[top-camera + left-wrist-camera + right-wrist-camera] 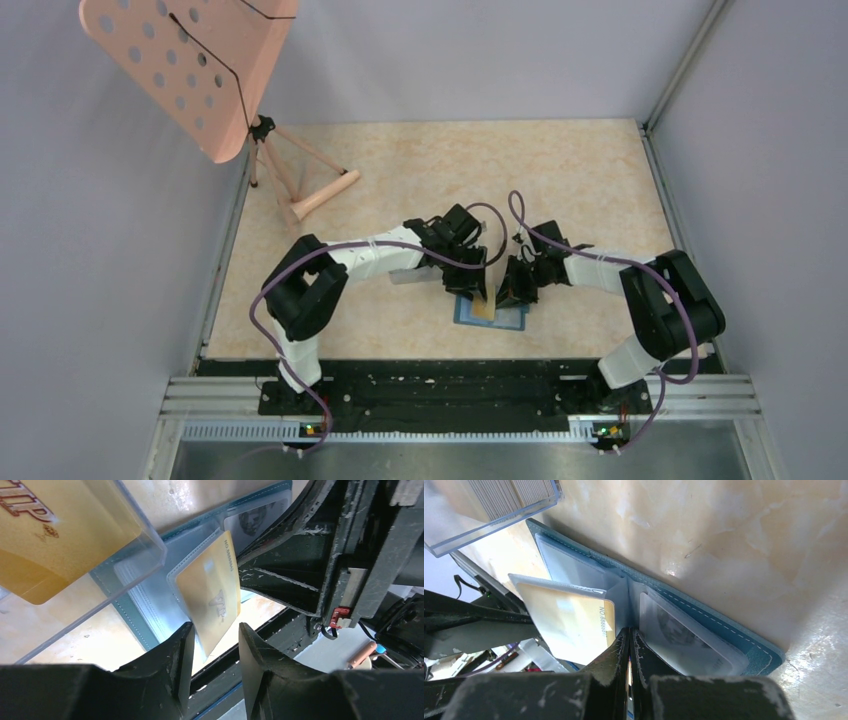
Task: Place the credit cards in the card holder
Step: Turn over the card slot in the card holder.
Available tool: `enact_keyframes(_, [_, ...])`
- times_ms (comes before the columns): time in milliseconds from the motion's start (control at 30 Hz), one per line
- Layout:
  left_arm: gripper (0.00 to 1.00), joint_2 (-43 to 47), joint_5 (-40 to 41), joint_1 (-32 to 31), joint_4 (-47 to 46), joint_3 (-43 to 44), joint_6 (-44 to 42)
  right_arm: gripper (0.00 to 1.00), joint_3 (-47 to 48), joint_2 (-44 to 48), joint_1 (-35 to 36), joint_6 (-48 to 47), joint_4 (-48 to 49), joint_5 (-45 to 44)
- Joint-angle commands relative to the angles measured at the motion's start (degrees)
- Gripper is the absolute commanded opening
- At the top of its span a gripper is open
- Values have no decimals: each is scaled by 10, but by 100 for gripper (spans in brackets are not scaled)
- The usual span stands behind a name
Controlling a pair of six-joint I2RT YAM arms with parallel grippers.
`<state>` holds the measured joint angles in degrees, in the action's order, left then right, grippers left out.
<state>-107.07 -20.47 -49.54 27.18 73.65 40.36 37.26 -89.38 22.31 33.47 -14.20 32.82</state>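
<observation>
The teal card holder (510, 322) lies open on the table, its clear pockets facing up (734, 630). An orange-yellow credit card (210, 590) sits partway in a raised pocket leaf, its number edge inside (574, 622). My left gripper (215, 637) is open. The card's free corner lies between its fingertips, close to the left one. My right gripper (630, 632) is shut, its tips pressed at the holder's middle fold. A whitish card with a portrait (684, 635) fills the pocket beside it.
A clear plastic box (125, 555) stands just left of the holder, with another yellow card (50, 540) and a stack of cards (509, 495) inside. A pink perforated stand (190, 70) on wooden legs (310, 190) stands at the back left.
</observation>
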Motion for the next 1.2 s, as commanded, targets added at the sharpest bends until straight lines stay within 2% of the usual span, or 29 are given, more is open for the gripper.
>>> enact_keyframes(0, [42,5,-65,-15,-107,39,9,0,18,-13,11,-12,7,-1])
enact_keyframes(267, [42,-19,-82,-17,-108,54,6,0,22,-17,11,-11,7,2])
enact_keyframes(500, [39,-53,-17,-17,3,94,-16,0,31,-4,11,-18,-12,-3])
enact_keyframes(833, [40,-77,-11,-17,10,79,-20,0,84,51,12,-68,-129,-82])
enact_keyframes(1067, [43,-87,-21,-16,-7,57,-22,0,84,69,11,-83,-151,-105])
enact_keyframes(1167, [44,-78,-37,-17,-45,43,-22,0,84,75,11,-96,-166,-129])
